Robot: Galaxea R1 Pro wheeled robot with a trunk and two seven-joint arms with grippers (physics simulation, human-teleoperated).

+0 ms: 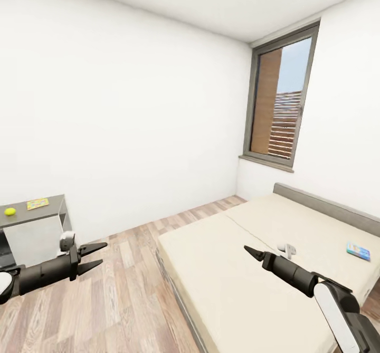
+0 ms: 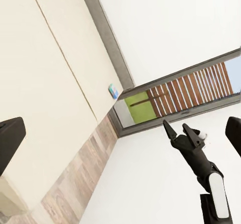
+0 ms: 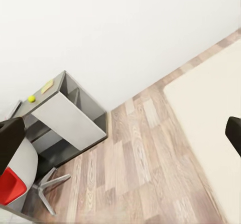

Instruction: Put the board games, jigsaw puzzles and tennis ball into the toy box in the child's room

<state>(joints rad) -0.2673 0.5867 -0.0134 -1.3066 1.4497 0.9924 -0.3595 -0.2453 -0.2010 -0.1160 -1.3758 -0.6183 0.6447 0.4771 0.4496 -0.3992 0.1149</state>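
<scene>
Facing a white-walled room with wood-plank floor [image 1: 121, 300] and a tall grey-framed window [image 1: 279, 105] in the far corner. Low wide bed with plain beige two-section mattress [image 1: 237, 268] and low grey headboard [image 1: 327, 205] at right, bearing a small flat blue board game box [image 1: 358, 250] near the headboard end, well apart from both arms; same box seen small beside the headboard in the left wrist view [image 2: 113, 91]. End of the light-sided, grey-topped table [image 1: 37, 213] at far left against the wall, carrying a small plain yellow-green tennis ball [image 1: 9, 211] and, just beside it, a thin flat board with multicolour pattern and orange edge, a jigsaw puzzle [image 1: 37, 203]; ball [image 3: 31, 99] and puzzle [image 3: 47, 87] also visible on the tabletop in the right wrist view, lying apart. Black left gripper [image 1: 94, 256] held over the floor between table and bed, fingers spread apart, empty. Black right gripper [image 1: 253, 253] held above the mattress, pointed fingers [image 2: 169, 130] showing a narrow gap in the left wrist view, nothing between them. Grey swivel chair with red part [image 3: 15, 184] standing on the floor beside the table.
</scene>
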